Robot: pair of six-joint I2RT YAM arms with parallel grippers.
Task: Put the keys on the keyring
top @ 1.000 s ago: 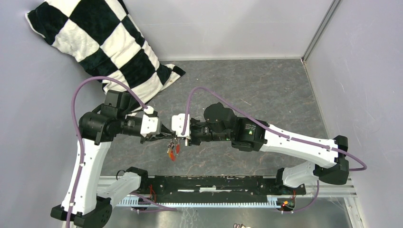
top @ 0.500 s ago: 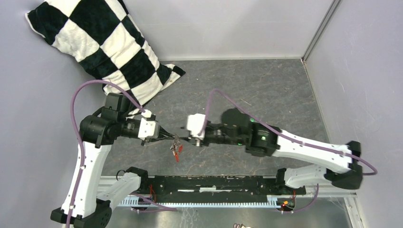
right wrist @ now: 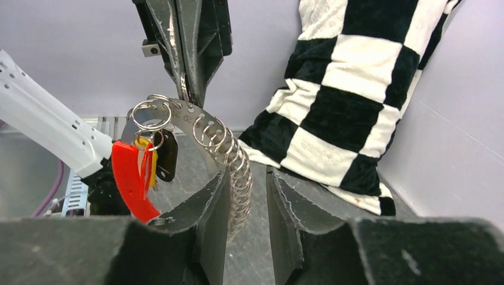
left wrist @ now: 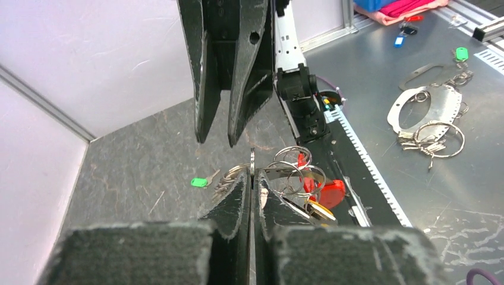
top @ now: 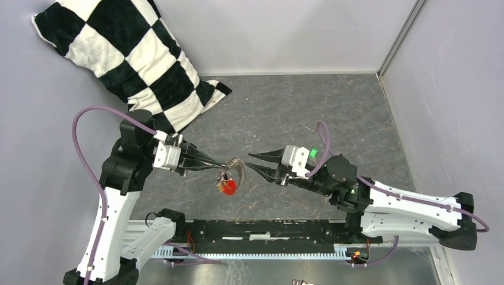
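While hanging above table's [top: 333, 107] middle, keyring [top: 233, 162]: silver coiled wire along thin curved metal strip, small rings, red tag [top: 229, 186] and yellow key [left wrist: 321, 209] dangling below. Left gripper [top: 219, 164] pinches strip, jaws clamped tight, arm reaching level from left. Right gripper [top: 247, 160] faces it, just beside, jaws parted, gripping nothing. Green key [left wrist: 199, 182] lies flat on mottled grey table. Checked plush pillow [top: 119, 53] in far left corner.

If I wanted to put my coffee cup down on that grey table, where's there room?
The widest bare patch of the table is at the far right, bordered by the back wall, the right wall and the pillow. The middle is crowded: the left gripper holds the keyring just before the open right gripper.
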